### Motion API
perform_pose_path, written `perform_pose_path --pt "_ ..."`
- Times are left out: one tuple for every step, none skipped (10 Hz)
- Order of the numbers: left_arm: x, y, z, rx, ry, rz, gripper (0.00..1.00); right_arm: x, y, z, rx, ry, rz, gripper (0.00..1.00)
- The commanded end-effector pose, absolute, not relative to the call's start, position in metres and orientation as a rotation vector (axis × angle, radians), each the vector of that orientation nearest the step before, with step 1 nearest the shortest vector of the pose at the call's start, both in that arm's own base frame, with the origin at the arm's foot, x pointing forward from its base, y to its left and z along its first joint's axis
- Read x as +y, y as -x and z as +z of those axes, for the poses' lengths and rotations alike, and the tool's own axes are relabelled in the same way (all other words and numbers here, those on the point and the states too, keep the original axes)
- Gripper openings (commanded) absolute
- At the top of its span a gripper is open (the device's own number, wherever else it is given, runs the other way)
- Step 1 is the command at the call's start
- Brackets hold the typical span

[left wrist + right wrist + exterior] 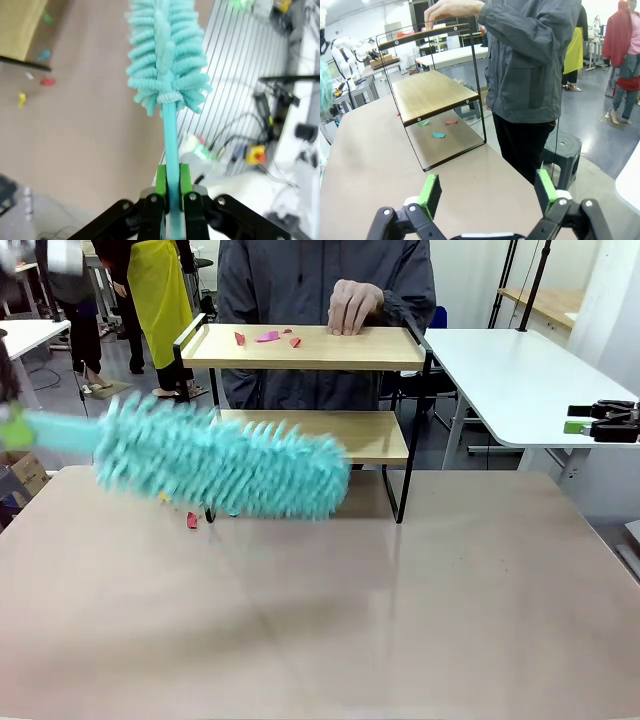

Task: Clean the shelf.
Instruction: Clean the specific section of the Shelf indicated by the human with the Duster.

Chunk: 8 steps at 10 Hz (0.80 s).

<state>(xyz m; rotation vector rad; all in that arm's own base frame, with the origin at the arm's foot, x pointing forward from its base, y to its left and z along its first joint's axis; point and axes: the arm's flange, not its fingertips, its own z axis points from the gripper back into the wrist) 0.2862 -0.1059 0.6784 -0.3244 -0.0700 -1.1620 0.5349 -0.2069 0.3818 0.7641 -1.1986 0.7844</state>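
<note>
The left gripper (pixel 170 195) clamped the duster (pixel 220 465) handle, head before the shelf's (pixel 310 348) lower-left edge. The right gripper (pixel 487 192) stood wide.

You have the shelf (pixel 370 436) standing at the far edge of the table (pixel 400 620), left of centre. A red scrap (pixel 192 521) lies on the table by its front left foot. Coloured scraps (pixel 438 134) lie under its lower board, and pink scraps (pixel 267 337) sit toward the top board's left end.
</note>
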Motion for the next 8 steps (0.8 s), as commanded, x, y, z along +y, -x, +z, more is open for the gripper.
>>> perform_pose_path --pt "-0.132 -0.296 0.727 -0.201 0.404 -1.071 0.13 -0.205 -0.536 0.384 -1.199 -0.761 0.791 1.0" --pt "-0.152 -0.298 0.755 -0.24 0.442 -1.02 0.13 -0.205 -0.536 0.384 -1.199 -0.761 0.791 1.0" --pt "-0.179 -0.291 0.787 -0.287 0.457 -0.946 0.13 -0.205 -0.536 0.384 -1.199 -0.761 0.791 1.0" --pt "-0.202 -0.289 0.813 -0.323 0.435 -0.873 0.13 -0.205 -0.536 0.384 -1.199 -0.761 0.791 1.0" --pt "-0.226 -0.286 0.832 -0.363 0.395 -0.77 0.13 -0.205 -0.536 0.384 -1.199 -0.761 0.791 1.0" --pt "-0.251 -0.288 0.847 -0.384 0.365 -0.672 0.13 -0.205 -0.536 0.384 -1.199 -0.761 0.791 1.0" --pt "-0.281 -0.295 0.856 -0.386 0.31 -0.563 0.13 -0.205 -0.536 0.384 -1.199 -0.761 0.791 1.0" --pt "-0.305 -0.307 0.858 -0.374 0.277 -0.484 0.13 -0.205 -0.536 0.384 -1.199 -0.761 0.791 1.0"
